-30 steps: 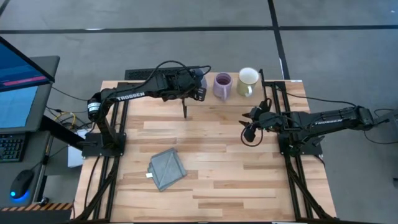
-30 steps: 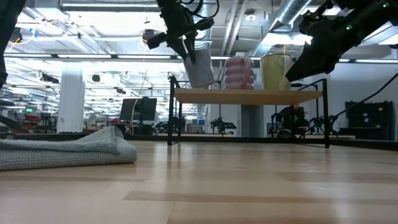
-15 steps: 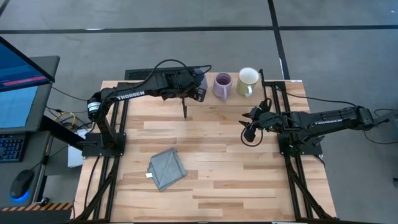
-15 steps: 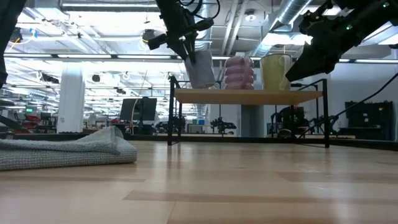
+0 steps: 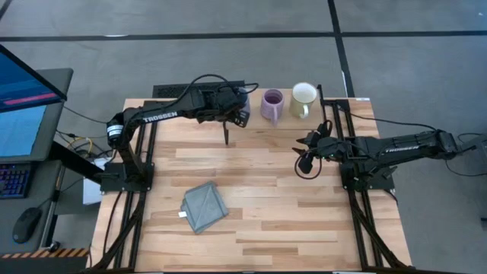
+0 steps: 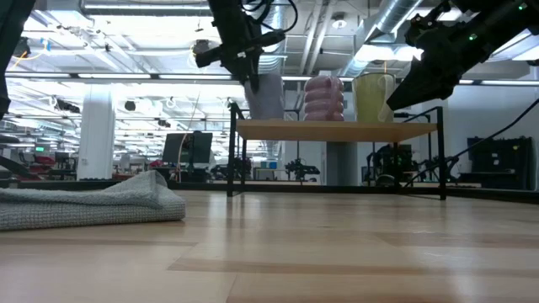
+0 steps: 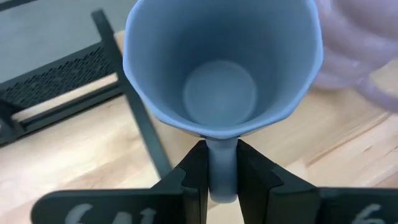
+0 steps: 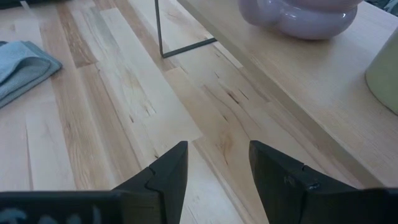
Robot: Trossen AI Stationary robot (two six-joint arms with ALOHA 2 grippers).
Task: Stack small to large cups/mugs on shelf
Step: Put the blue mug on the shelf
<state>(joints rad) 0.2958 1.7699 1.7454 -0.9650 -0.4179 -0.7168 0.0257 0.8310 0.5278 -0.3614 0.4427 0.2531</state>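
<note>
My left gripper [image 7: 222, 155] is shut on the dusty blue mug [image 6: 265, 95] over the left end of the shelf [image 6: 337, 130] at the table's far edge. In the high view the gripper hides most of this mug [image 5: 245, 97]. The lavender mug [image 5: 272, 105] and the cream mug [image 5: 303, 99] stand upright on the shelf to its right. Near the shelf's right end my right gripper [image 8: 217, 162] hangs open over the tabletop, with nothing between its fingers. My left gripper pinches the blue mug's handle [image 7: 222, 177] between its two fingers [image 7: 196, 171]. The fingers come slanting down from above, from the table's left. The mug sits nearly upright, mouth up toward the wrist. Whether its bottom [image 6: 266, 116] rests on the shelf board cannot be told.
A folded grey-blue cloth [image 5: 204, 207] lies on the tabletop near the front left. The shelf's thin black legs [image 6: 230, 156] stand on the table. A monitor and a keyboard are off the table's left side.
My left gripper has rolled at the wrist while staying in place. The blue mug, tilted a second ago, now stands closer to upright over the shelf's left end.
</note>
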